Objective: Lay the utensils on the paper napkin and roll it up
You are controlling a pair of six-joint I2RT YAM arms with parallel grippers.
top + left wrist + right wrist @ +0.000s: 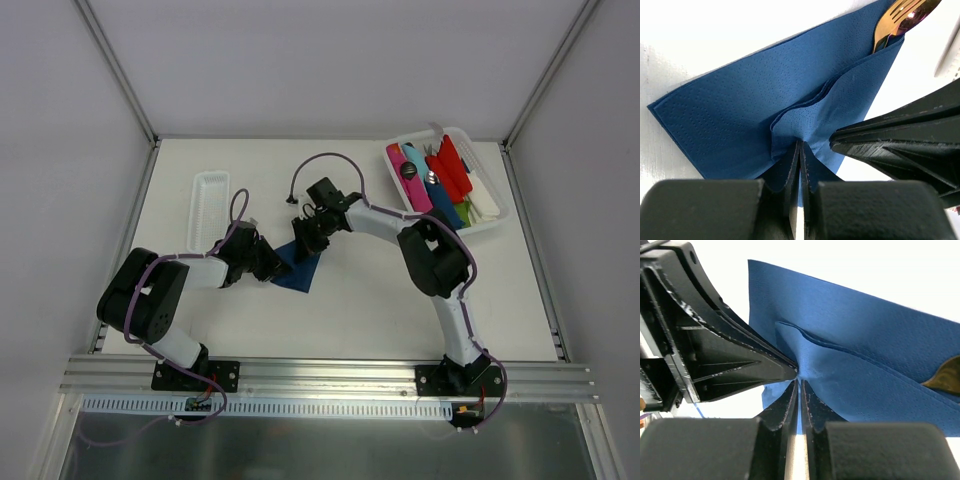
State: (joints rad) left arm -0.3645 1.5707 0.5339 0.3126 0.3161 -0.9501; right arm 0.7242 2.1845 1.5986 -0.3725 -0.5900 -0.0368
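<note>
A narrow white tray (pixel 209 205) is noted lying flat at the far left of the white table (pixel 350 320), its long side running front to back. At the far right corner a clear bin (pixel 499 217) is set at a slant, packed with a pink piece (pixel 410 180), a red piece (pixel 452 165), a blue piece (pixel 447 208) and a white piece (pixel 483 195) side by side. An aluminium rail (pixel 330 375) is seen along the near edge.
</note>
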